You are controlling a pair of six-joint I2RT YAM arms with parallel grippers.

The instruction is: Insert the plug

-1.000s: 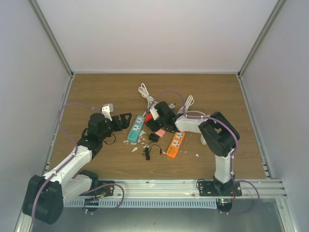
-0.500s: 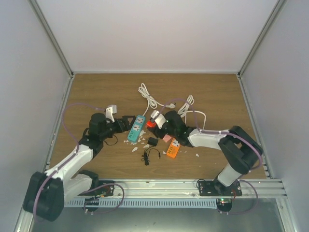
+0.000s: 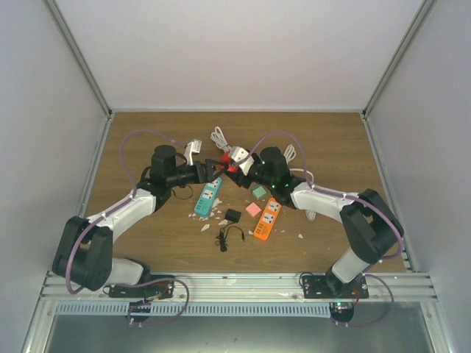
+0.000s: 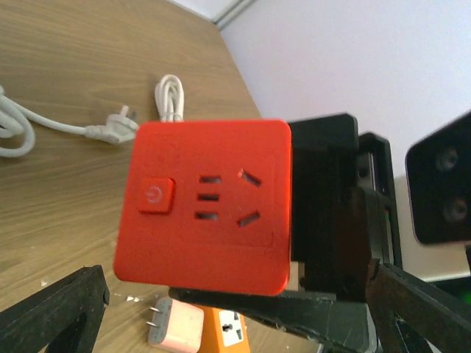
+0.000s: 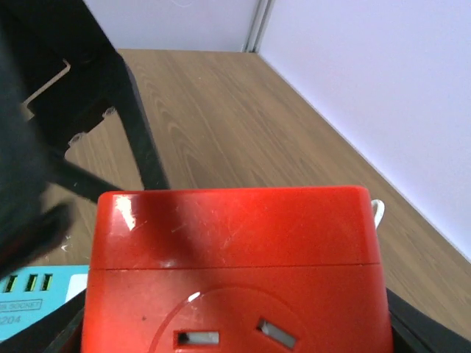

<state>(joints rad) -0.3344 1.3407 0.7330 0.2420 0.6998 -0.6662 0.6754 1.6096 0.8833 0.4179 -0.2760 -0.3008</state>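
Observation:
A red socket cube [image 3: 229, 168] with a power button hangs above the table, and my right gripper [image 3: 237, 167] is shut on it. In the left wrist view the red cube [image 4: 206, 202] fills the middle, socket face toward the camera, with the right gripper's black fingers [image 4: 331, 206] behind and under it. My left gripper [image 3: 213, 168] stands open just left of the cube, apart from it, its jaws wide at the bottom corners of its own view. A white cord's plug [image 4: 118, 126] lies on the table behind. In the right wrist view the cube [image 5: 235, 250] sits between the right gripper's [image 5: 235, 334] jaws.
A teal power strip [image 3: 208, 195] and an orange power strip [image 3: 268, 218] lie on the wooden table. A pink adapter [image 3: 253, 209], a green one [image 3: 259, 191] and a black adapter with cord [image 3: 233, 215] lie between them. Coiled white cables [image 3: 221, 138] lie behind. White scraps litter the middle.
The right gripper has carried the red cube up and back from the table. The left arm has swung right and forward until its open gripper faces the cube.

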